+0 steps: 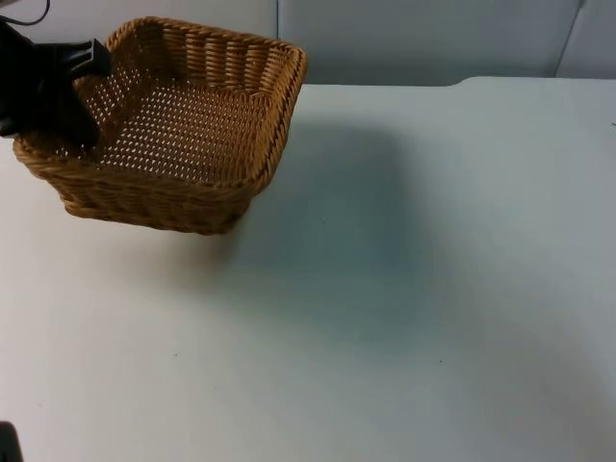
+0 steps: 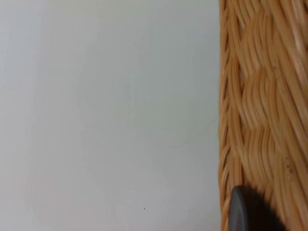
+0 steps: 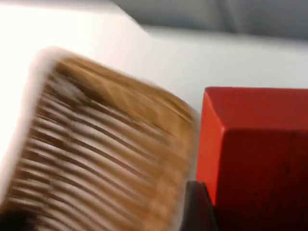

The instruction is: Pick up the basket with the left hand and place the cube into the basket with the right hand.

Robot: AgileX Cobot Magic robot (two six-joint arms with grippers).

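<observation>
Top view: the wicker basket (image 1: 178,130) sits at the left rear of the white table (image 1: 404,318), tilted, its left side raised higher than its right, with a shadow under its near corner. Its interior is open weave and holds nothing that can be made out.

The left gripper (image 1: 67,96) is at the basket's left rim, its black body reaching over the edge into the basket. It appears closed onto the rim, one finger inside. In the left wrist view the woven basket (image 2: 262,106) wall runs beside bare table (image 2: 110,115), and a black fingertip (image 2: 248,211) lies against the wicker.

Right wrist view: the red cube (image 3: 255,154) stands close to the camera, right beside a black fingertip (image 3: 197,207) that appears to touch its left face. The second finger cannot be seen, so how wide the right gripper stands cannot be told, though the cube seems to be held. Past the cube the basket (image 3: 110,154) shows, blurred, with its rim and ribbed inner wall toward the camera. The cube is near the basket but outside it; table (image 3: 192,57) and the grey wall (image 3: 216,14) lie beyond.
</observation>
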